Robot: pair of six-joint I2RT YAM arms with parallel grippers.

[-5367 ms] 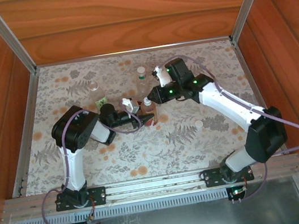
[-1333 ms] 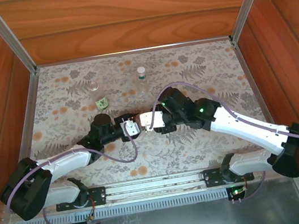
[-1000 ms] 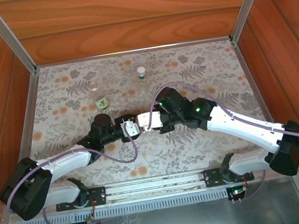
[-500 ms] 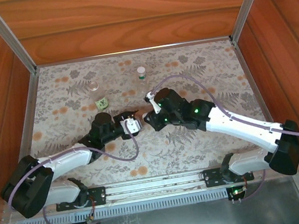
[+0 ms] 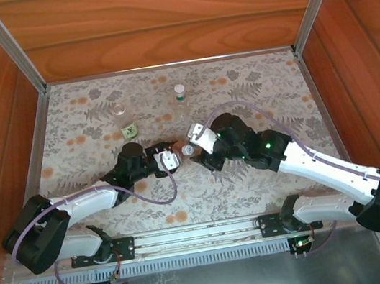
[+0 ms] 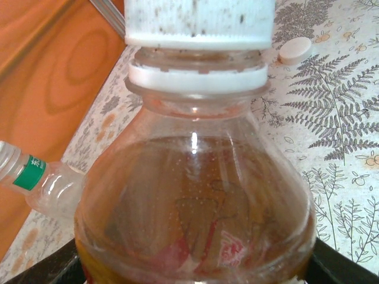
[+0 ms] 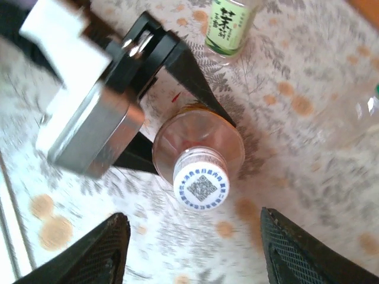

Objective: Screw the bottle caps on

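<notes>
The amber bottle (image 5: 186, 151) with the red-orange label is held above the mat, and a white cap (image 7: 200, 179) with a printed code sits on its neck. My left gripper (image 5: 175, 154) is shut on the bottle's body; its black fingers (image 7: 190, 76) press both sides. In the left wrist view the bottle (image 6: 195, 207) is very close, with the cap (image 6: 199, 23) on top. My right gripper (image 7: 192, 216) hangs open just above and beside the cap, touching nothing. A loose white cap (image 6: 295, 50) lies on the mat beyond.
A clear uncapped bottle with a green label (image 5: 126, 122) stands at the back left. A capped bottle with a green band (image 5: 180, 94) stands behind the grippers. Wooden walls and metal rails surround the flowered mat (image 5: 253, 80).
The right gripper, earlier closed over the bottle's top, has opened and pulled back to the right, uncovering the cap. The left gripper still holds the bottle in place.
</notes>
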